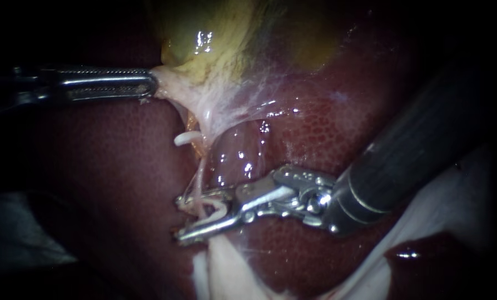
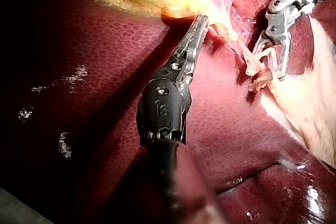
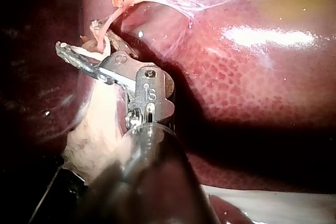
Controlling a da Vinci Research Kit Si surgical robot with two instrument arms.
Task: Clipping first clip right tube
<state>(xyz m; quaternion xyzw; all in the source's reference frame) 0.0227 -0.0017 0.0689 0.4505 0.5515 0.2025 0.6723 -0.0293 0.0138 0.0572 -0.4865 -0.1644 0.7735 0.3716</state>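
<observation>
Liver (image 1: 93, 183) fills the background, with the gallbladder (image 1: 215, 33) above it.

Left instrument (image 1: 148, 84): claw clenched on pale tissue (image 1: 173, 94) at the gallbladder's lower end, drawing it sideways. Thin strands below it stand taut.

Right instrument (image 1: 177, 219): claw spread, carrying an open white clip (image 1: 218, 206). The tube (image 1: 198, 178) runs down between the clip's two legs.

Progress, as I judge it: placement looks done and the clip is not yet closed. What remains is to squeeze, release and back out.

Room:
- Liver lies right behind the claw.
- Pale tissue (image 1: 220, 266) sits just beside the lower tip.
- A white curl (image 1: 184, 138) sits higher on the strands; I cannot tell what it is.
- The left instrument is well apart.
- The clear way out is back along the right shaft.
</observation>
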